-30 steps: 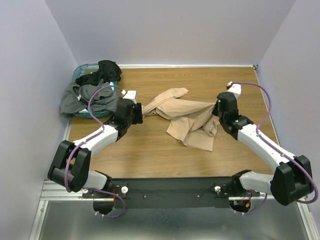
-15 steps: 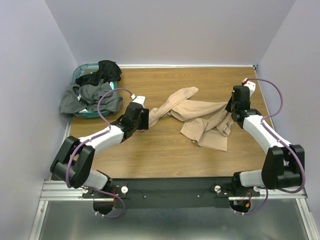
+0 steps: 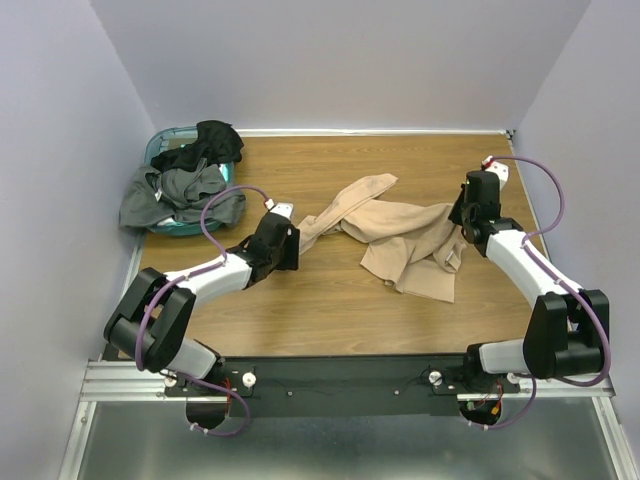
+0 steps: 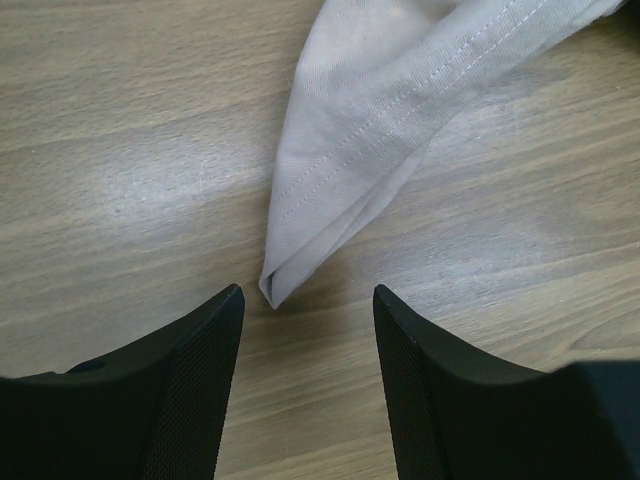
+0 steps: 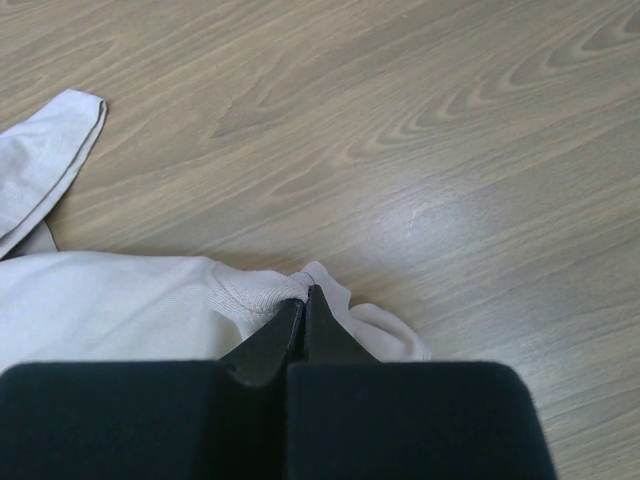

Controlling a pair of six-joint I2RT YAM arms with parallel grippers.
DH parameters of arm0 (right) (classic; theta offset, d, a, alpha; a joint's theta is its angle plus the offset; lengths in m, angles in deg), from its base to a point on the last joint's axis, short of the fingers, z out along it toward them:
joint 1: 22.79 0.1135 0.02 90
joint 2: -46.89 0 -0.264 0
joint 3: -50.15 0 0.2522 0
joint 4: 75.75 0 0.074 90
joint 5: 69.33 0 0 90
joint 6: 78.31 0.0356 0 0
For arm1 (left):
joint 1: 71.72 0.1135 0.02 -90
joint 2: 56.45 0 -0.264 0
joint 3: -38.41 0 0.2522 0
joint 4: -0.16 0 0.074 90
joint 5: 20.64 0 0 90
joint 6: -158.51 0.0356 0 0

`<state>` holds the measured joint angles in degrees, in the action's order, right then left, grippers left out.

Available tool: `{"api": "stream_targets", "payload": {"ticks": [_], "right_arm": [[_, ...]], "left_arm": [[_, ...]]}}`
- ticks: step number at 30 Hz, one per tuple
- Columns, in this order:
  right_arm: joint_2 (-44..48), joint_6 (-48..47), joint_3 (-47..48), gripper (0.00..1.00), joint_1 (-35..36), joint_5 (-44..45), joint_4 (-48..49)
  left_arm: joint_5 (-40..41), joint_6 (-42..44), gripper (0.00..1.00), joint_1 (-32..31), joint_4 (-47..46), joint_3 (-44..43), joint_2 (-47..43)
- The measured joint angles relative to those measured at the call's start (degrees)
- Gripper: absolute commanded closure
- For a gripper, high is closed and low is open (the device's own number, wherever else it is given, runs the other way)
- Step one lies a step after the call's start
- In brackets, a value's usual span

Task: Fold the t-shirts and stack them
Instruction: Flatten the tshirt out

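Soft matt tan cloth t-shirt [image 4: 370, 130] (stitched hem) on a smooth, faintly glossy wood-grain table [image 4: 120, 180]

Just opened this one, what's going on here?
The right pincer is shut on an edge of the crumpled tan t-shirt on the table. The left pincer is open, low over the shirt's opposite corner, not gripping. The dark shirts lie heaped on the teal basket, far left. Nothing is folded yet.

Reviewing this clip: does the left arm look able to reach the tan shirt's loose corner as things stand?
Probably yes. The left gripper is open, and a corner of the tan t-shirt lies flat on the bare table just ahead of the jaws, with nothing in between.
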<state>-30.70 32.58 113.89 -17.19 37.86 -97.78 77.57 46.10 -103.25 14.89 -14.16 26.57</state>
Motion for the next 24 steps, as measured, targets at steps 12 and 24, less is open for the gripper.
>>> {"api": "stream_targets", "payload": {"ticks": [12,24], "right_arm": [[1.33,-0.15,-0.02,0.99,0.00,-1.51,-0.02],[2.51,-1.46,-0.04,0.99,0.00,-2.67,-0.02]], "left_arm": [[2.25,-1.66,0.43,0.00,1.75,-1.25,3.85],[3.87,-2.21,1.00,0.00,1.27,-4.09,7.26]]}}
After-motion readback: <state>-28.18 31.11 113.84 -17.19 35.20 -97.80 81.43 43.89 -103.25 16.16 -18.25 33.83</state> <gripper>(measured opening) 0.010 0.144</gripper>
